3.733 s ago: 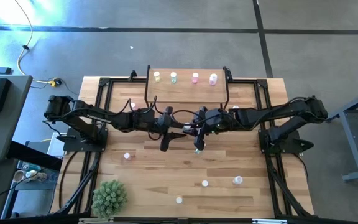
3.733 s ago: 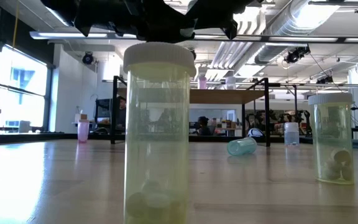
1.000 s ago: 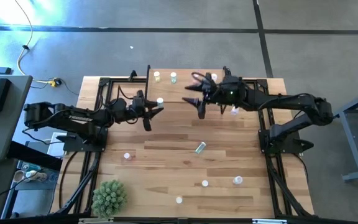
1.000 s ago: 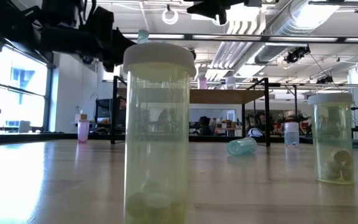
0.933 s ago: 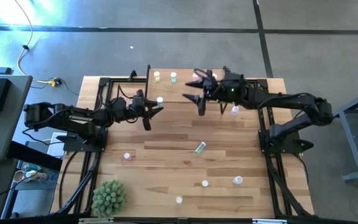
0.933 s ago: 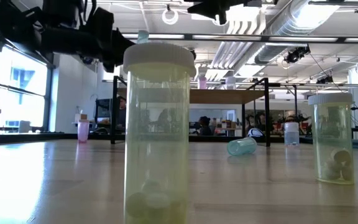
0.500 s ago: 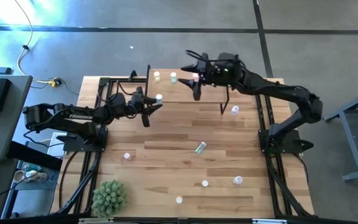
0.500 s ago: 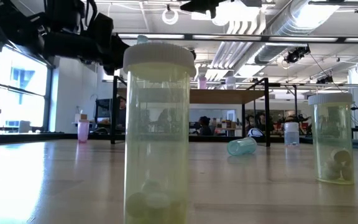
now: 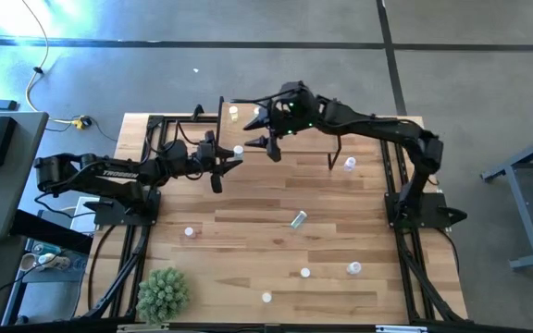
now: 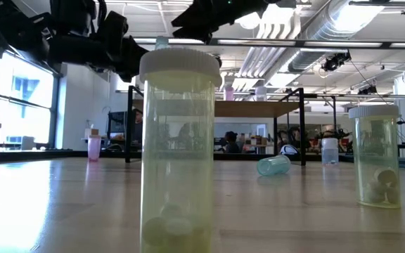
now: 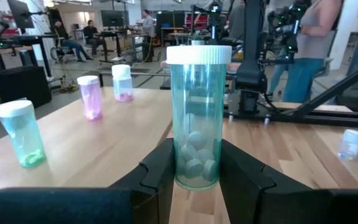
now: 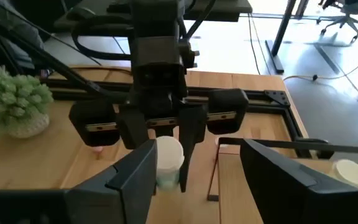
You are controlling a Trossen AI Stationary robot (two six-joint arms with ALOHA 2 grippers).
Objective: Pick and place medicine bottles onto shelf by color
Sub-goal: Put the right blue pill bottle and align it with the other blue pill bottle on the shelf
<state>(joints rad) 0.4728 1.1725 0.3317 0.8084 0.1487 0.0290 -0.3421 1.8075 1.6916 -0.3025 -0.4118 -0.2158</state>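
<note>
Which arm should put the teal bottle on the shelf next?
Right. The left tool is shut on the upright translucent teal pill bottle with a white cap, beside the small light-wood shelf. The right tool reaches in open and empty.

A teal bottle (image 11: 198,118) with white cap; pink bottle (image 11: 91,98) beyond.

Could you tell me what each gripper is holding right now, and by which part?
The left gripper holds a green medicine bottle upright, jaws clamped on its lower body. The right gripper is open and holds nothing.
</note>
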